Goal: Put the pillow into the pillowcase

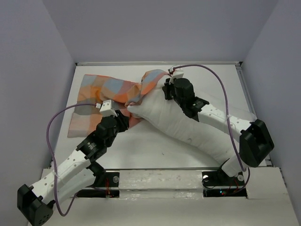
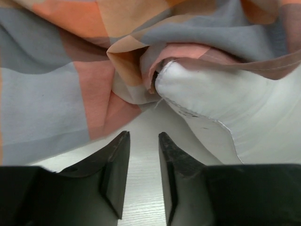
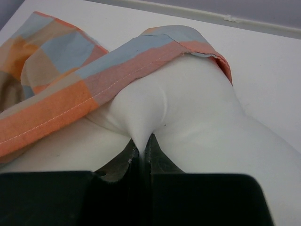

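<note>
Evidently soft, the pillow (image 3: 188,108) bunches where my right claw (image 3: 141,142) pinches it, while my left claw (image 2: 143,141), parted and empty, should take the limp pillowcase (image 2: 47,94) hem at upper centre.

The upper end of the pillow (image 1: 186,134) is hidden under the pillowcase (image 1: 96,92). Its lower-right end disappears behind the right arm (image 1: 221,117).

1. The pillow (image 1: 188,129), plump and white, lies diagonally from near right to far centre.
2. The pillowcase (image 1: 94,101), checked orange, light blue and grey-tan, lies rumpled at far left, its mouth draped over the pillow's far end.
</note>
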